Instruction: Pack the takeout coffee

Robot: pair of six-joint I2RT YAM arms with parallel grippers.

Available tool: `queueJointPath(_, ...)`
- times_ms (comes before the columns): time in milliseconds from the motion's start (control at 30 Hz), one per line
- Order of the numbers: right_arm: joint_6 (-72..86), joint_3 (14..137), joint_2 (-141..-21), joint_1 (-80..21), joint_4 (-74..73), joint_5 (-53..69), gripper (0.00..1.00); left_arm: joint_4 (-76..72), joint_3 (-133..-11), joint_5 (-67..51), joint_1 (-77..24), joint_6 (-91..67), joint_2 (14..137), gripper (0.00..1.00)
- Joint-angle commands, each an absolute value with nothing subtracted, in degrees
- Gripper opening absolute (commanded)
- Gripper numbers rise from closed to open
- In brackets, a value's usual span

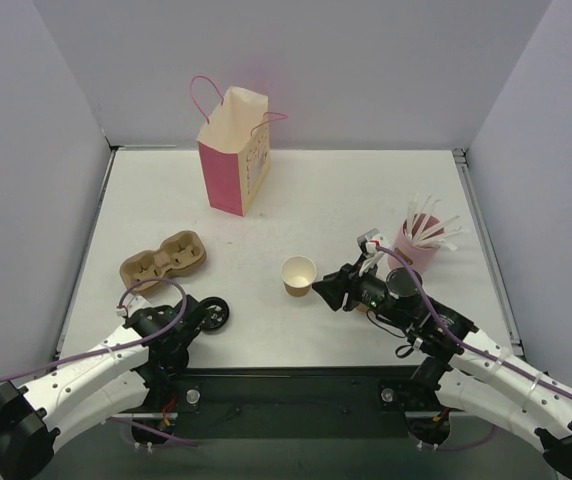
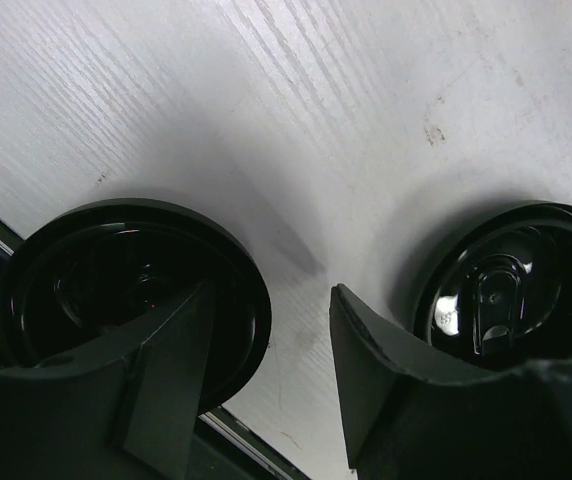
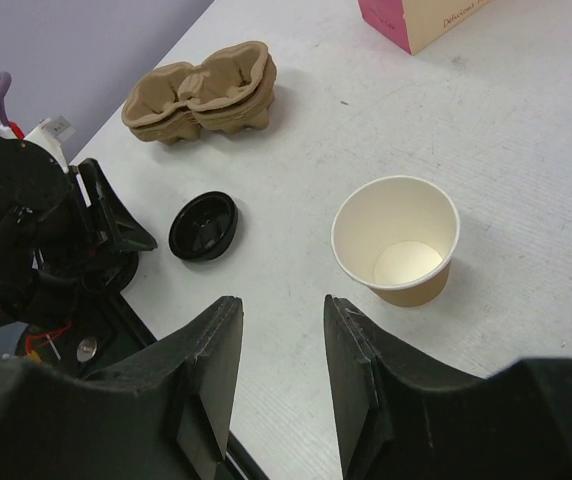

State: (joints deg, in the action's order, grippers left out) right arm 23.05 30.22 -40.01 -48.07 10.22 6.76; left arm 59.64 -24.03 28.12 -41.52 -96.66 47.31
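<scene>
Your coffee is not yet a closed cup in any view: what shows is one brown paper cup (image 3: 396,225), upright and open-topped with its cream inside bare, standing alone near the middle of the bench (image 1: 366,190). It lies below and well beyond the fingertips of your right hand (image 3: 281,305), ahead and a little to one side of the gap, so that arm is plainly the nearer one. The right hand is partly open with nothing between its fingers. The loose black lid (image 3: 203,225) lies flat well apart from the cup, just beside your left hand (image 2: 270,290), which is also open and empty, with bare bench showing in the gap. Its wrist view shows a second black lid (image 2: 96,270) on the other side, at the bench's near edge. The paper bag (image 1: 231,150) stands upright at the far side, mouth up, well beyond the cup. I judge the lid must reach the cup first, and since the cup's axis is vertical, a side grip from the right suits it
</scene>
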Motion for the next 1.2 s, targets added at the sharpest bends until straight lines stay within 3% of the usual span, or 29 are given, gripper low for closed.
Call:
queueJointPath(0, 22.1, 32.2, -39.1, -48.5, 10.7, 5.5, 0.39, 58.3, -22.7, 26.0, -41.3, -98.3, 47.2, 0.58)
queueJointPath(200, 22.2, 32.4, -39.5, -48.6, 10.7, 5.5, 0.39, 61.6, -22.6, 26.2, -41.3, -99.7, 44.1, 0.34)
queueJointPath(433, 22.7, 33.3, -39.6, -48.9, 11.0, 6.2, 0.39, 64.1, -24.8, 25.8, -41.3, -96.3, 36.6, 0.23)
queueJointPath(600, 23.0, 34.2, -40.2, -48.9, 11.7, 7.6, 0.4, 60.4, -29.1, 24.0, -41.3, -87.2, 30.9, 0.22)
queueJointPath(733, 25.0, 35.4, -40.6, -49.0, 13.3, 9.3, 0.41, 48.4, -32.2, 14.6, -41.3, -68.0, 27.0, 0.21)
queueJointPath(933, 28.5, 36.0, -41.1, -49.0, 16.3, 10.2, 0.41, 46.7, -36.6, 6.9, -41.3, -63.6, 26.8, 0.16)
queueJointPath(1167, 36.0, 31.7, -42.8, -49.0, 26.2, 14.0, 0.42, 9.9, -30.3, -13.5, -41.3, -52.4, 21.7, 0.22)
